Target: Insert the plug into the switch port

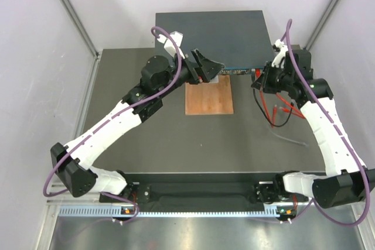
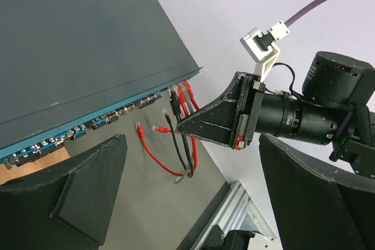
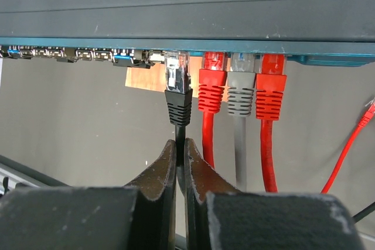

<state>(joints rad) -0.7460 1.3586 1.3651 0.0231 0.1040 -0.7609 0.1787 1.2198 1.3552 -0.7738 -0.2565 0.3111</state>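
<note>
Right gripper [image 3: 180, 147] jaws pinch the cable [image 3: 180, 165] just below the black plug [image 3: 179, 89], whose clear tip meets the switch [image 3: 187, 21] port row at 12 o'clock, a red plug [image 3: 212, 86] at its 3 o'clock. Left gripper [image 1: 206, 67] jaws are spread wide at the board [image 1: 209, 100]'s 12 o'clock edge.

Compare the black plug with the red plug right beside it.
The black plug has a black boot; the red plug a red one. The black plug shows more of its clear tip below the switch, so it looks less deeply seated than the red plug. The black plug's cable is pinched in the shut right end effector; the red plug's cable hangs free. Both point into the switch's teal port row, side by side.
</note>
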